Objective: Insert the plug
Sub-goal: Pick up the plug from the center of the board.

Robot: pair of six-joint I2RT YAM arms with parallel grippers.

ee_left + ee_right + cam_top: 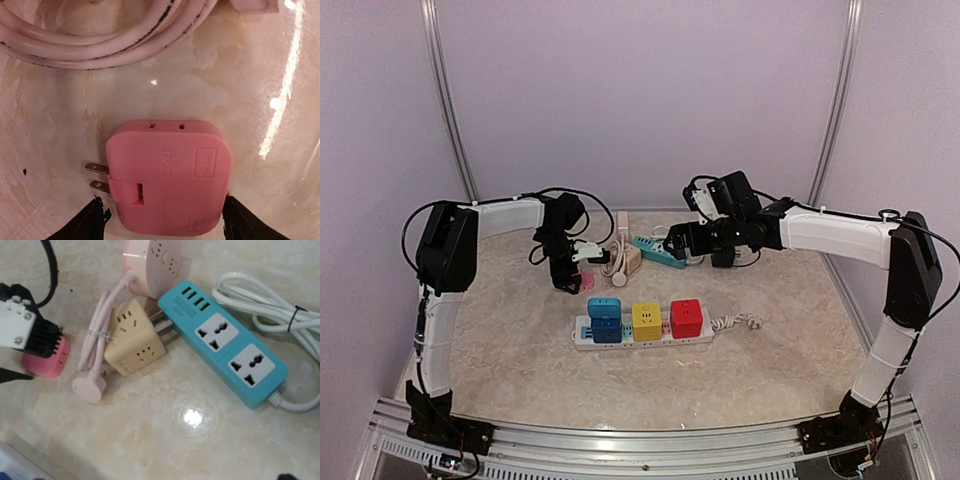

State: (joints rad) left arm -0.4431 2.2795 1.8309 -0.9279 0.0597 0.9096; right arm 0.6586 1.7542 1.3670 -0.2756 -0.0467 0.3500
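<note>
While the pink plug (pixel 167 180) lies flat on the worktop (pixel 250 100) just behind the blue end of the white power strip (pixel 662 341), the left fingers (pixel 85 225) straddle it, spread, and the right fingers (pixel 674 239) hang spread well behind its red end.

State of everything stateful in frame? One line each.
Pink adapter: lying flat, prongs bare, unplugged.
Left fingers: open, astride pink adapter.
Right fingers: open, empty.
White power strip: blue cube, yellow cube, red cube plugged in.
Teal strip: both universal sockets empty.
</note>
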